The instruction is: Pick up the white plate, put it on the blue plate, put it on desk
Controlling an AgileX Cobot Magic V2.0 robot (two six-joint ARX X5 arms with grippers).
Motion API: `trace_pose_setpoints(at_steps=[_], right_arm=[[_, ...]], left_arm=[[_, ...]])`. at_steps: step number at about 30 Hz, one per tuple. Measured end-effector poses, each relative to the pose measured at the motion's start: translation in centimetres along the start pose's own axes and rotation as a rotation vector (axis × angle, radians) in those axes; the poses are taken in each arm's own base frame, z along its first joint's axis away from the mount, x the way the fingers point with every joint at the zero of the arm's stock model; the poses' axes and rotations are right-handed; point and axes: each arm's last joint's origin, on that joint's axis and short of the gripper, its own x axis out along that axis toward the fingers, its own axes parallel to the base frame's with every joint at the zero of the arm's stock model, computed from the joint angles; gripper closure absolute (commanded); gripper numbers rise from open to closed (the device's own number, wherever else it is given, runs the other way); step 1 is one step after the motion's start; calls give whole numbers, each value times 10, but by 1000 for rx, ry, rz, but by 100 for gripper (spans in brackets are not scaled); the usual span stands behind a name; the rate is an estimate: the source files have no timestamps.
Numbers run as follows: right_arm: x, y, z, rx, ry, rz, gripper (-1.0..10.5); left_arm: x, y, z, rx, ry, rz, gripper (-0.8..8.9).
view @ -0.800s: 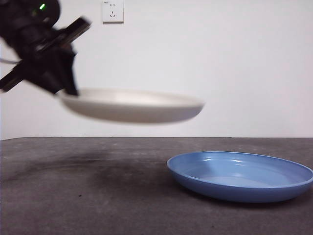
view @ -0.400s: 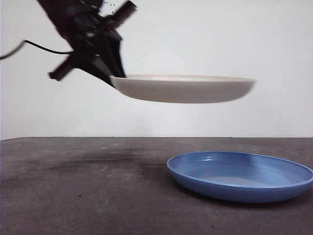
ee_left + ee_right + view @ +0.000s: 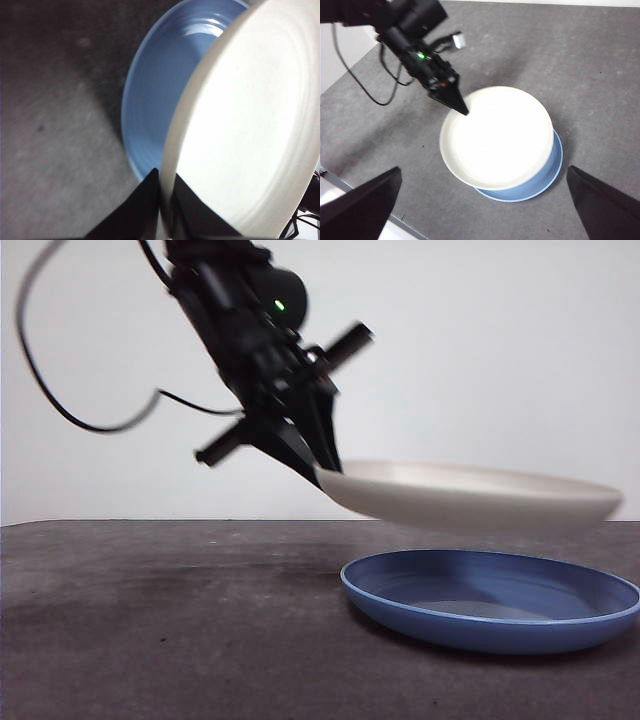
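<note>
My left gripper is shut on the rim of the white plate and holds it just above the blue plate, tilted slightly down to the right. In the left wrist view the two jaws pinch the white plate's rim, with the blue plate beneath on the desk. The right wrist view shows the white plate over most of the blue plate, with the left gripper at its edge. My right gripper is open, high above the desk.
A black cable hangs from the left arm at the left. The desk's front edge runs along the near left in the right wrist view. A white wall stands behind the desk.
My left gripper has carried the white plate to the right and down, from high at the left to just above the blue plate.
</note>
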Motion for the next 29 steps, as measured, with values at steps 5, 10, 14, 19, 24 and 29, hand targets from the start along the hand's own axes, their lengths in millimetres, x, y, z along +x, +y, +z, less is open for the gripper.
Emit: trace_pose_setpoints(at_steps=[5, 10, 14, 19, 24, 29], right_arm=[[0, 0, 0, 0, 0, 2, 367], [0, 0, 0, -9, 0, 3, 367], [0, 0, 0, -16, 0, 3, 367], [0, 0, 0, -19, 0, 3, 367], [0, 0, 0, -22, 0, 2, 367], [0, 0, 0, -23, -1, 2, 367]], left_arm=[[22, -2, 10, -2, 45, 7, 799], [31, 0, 16, -14, 70, 14, 799], [38, 4, 17, -21, 84, 18, 798], [40, 5, 19, -17, 73, 20, 798], [41, 5, 20, -20, 64, 24, 798], [44, 6, 20, -26, 70, 28, 798]])
